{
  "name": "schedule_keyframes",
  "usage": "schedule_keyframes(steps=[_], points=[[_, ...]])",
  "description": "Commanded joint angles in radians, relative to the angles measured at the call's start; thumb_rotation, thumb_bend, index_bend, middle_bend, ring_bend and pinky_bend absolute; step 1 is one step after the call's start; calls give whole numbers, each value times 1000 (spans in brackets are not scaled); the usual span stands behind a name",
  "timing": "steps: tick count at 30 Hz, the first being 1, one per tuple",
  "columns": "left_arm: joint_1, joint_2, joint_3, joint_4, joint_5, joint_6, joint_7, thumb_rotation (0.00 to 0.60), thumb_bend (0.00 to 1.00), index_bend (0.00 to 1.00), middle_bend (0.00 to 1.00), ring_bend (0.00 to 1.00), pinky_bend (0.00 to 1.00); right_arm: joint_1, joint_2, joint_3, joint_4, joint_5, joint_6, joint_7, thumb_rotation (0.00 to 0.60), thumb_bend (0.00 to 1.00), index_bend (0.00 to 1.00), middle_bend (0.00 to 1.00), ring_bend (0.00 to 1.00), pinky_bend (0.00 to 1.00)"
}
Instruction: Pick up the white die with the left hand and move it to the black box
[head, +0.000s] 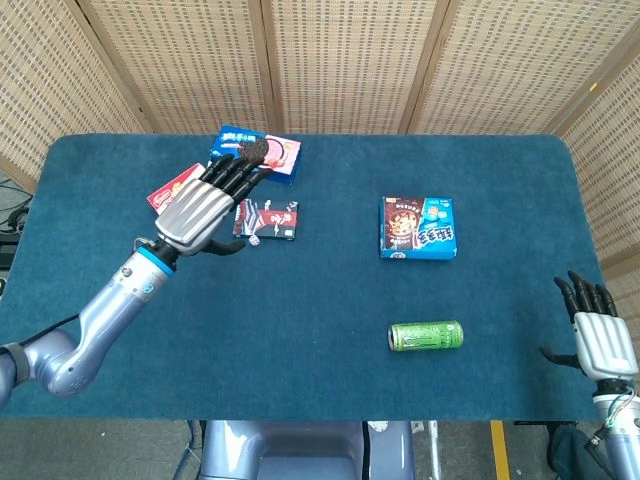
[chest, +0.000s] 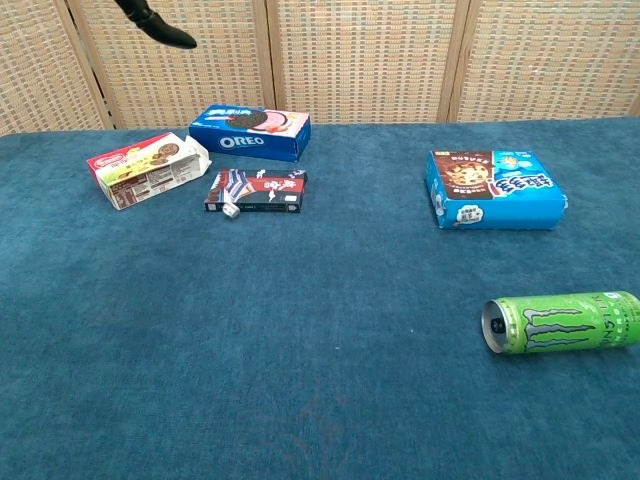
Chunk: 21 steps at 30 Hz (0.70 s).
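Note:
The white die (chest: 231, 211) lies on the blue cloth against the front left corner of the flat black box (chest: 262, 190). In the head view the die (head: 254, 240) shows just beside the box (head: 272, 219), near my left thumb. My left hand (head: 205, 205) hovers over the box's left end with its fingers spread and nothing in it; the chest view catches only a dark fingertip (chest: 155, 22) at the top left. My right hand (head: 598, 335) hangs off the table's right front edge, its fingers straight and empty.
A blue Oreo box (chest: 250, 131) stands behind the black box, with a red biscuit box (chest: 148, 170) to its left. A blue cookie box (chest: 495, 188) lies at the right, and a green can (chest: 560, 322) lies on its side near the front right.

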Motion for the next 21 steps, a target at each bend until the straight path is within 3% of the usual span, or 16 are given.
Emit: schedule_keyframes(steps=[1, 4, 12, 16, 21], points=[[57, 47, 26, -29, 23, 47, -26, 600, 111, 0, 0, 0, 0, -2, 1, -1, -1, -2, 3, 2, 600, 0, 0, 0, 0, 0], [126, 84, 53, -47, 46, 119, -35, 600, 0, 0, 0, 0, 0, -3, 1, -4, -2, -6, 5, 2, 600, 0, 0, 0, 0, 0], [449, 114, 201, -53, 84, 462, -69, 600, 0, 0, 0, 0, 0, -9, 4, -11, -7, -24, 17, 9, 600, 0, 0, 0, 0, 0], [596, 61, 274, 34, 83, 580, -123, 600, 0, 0, 0, 0, 0, -18, 8, -8, -4, -29, 36, 24, 600, 0, 0, 0, 0, 0], [691, -17, 305, 176, 113, 639, -256, 600, 0, 0, 0, 0, 0, -31, 17, -5, -7, -47, 70, 49, 600, 0, 0, 0, 0, 0]])
